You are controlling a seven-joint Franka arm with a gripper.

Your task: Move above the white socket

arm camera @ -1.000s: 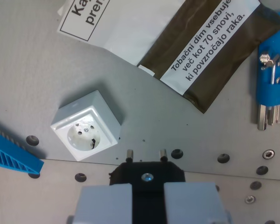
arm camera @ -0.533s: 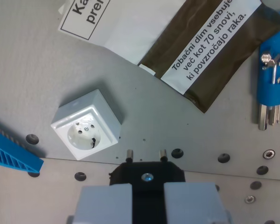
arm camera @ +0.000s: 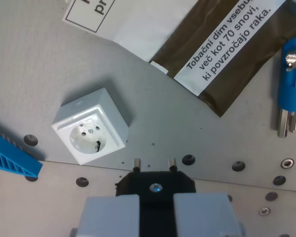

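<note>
Since the earlier frame the whole scene has slid slightly up the wrist view: your camera moved, not the things. The white socket (arm camera: 90, 132) sits on the worktop (arm camera: 197, 133), left of centre. Your gripper (arm camera: 155, 210), jaws clenched on a black plug (arm camera: 154, 181) (pins forward), needs to shift leftward to centre above it.

The whole scene has slid slightly up-frame, white socket (arm camera: 90, 133) included: the camera moved.
</note>
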